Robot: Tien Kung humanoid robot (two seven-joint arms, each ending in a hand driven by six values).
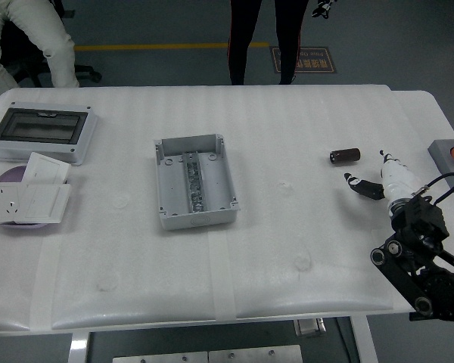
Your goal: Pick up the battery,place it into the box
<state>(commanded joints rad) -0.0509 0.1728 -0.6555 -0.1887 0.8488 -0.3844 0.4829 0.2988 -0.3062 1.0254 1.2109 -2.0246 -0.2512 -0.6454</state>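
Down at the near right corner, the robot's black right arm reaches in over the white bench (287, 249), ending in the right hand (380, 181). Its fingers (361, 186) are spread loosely and hold nothing. Just beyond the hand and a little to its left, the battery (345, 156), a small dark cylinder, lies on its side, close to the fingertips but apart from them. Well off to the hand's left sits the open grey box (194, 181), with a metal rail running down its middle. Much farther left, by the bench's edge, lie a grey lid with a dark window (43, 131) and some white socket plates (26, 195). Beyond the far edge, a person's dark legs (265, 38) stand on the floor.
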